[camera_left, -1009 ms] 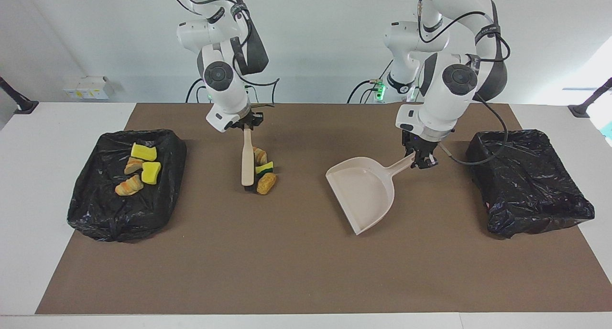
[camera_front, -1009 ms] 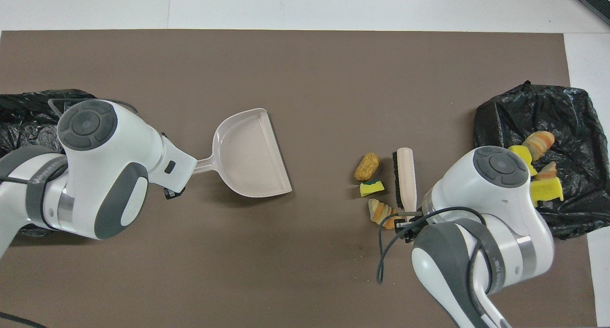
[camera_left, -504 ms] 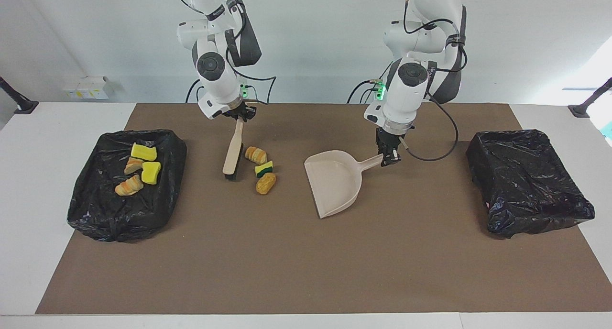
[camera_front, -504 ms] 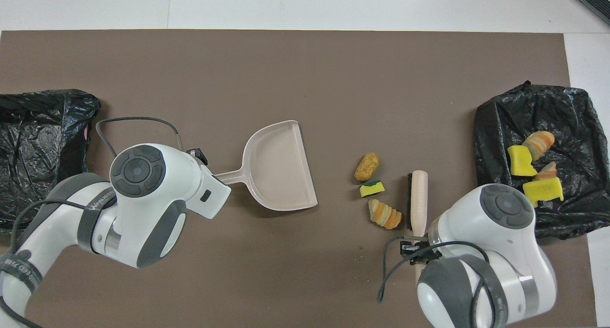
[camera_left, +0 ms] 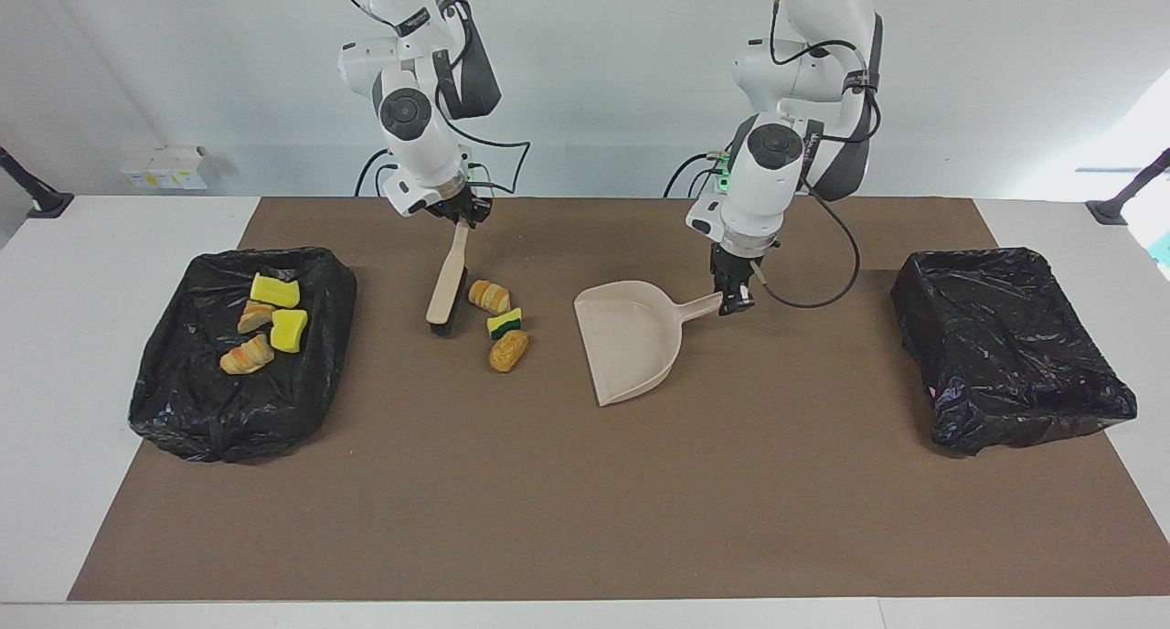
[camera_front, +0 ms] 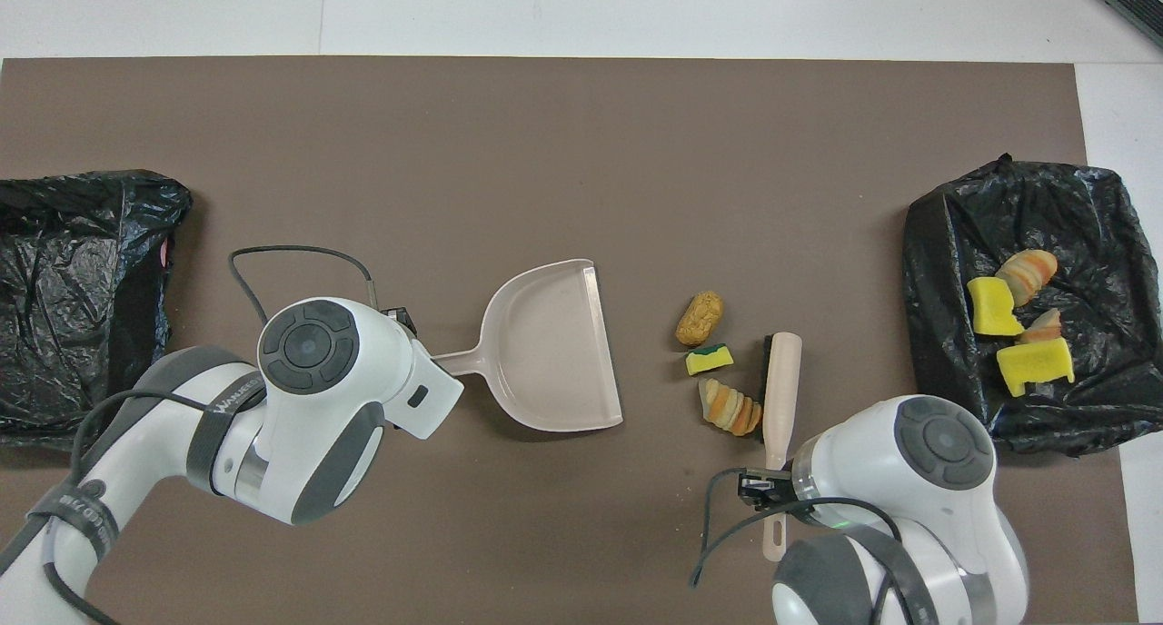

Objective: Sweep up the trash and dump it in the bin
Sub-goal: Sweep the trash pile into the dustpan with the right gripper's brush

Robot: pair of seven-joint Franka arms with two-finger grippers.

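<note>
While left pincer (camera_left: 736, 302) pinches dustpan (camera_left: 631, 341), right pincer (camera_left: 462, 219) pinches brush (camera_left: 447, 286), bare mat (camera_left: 585, 501) between lip and trash (camera_left: 500, 321).

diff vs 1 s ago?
The left gripper, shut on the dustpan, carried it toward the three loose trash pieces. The right gripper swung the brush off them, toward the right arm's base. Grips, loose pieces and both bins unchanged.
</note>
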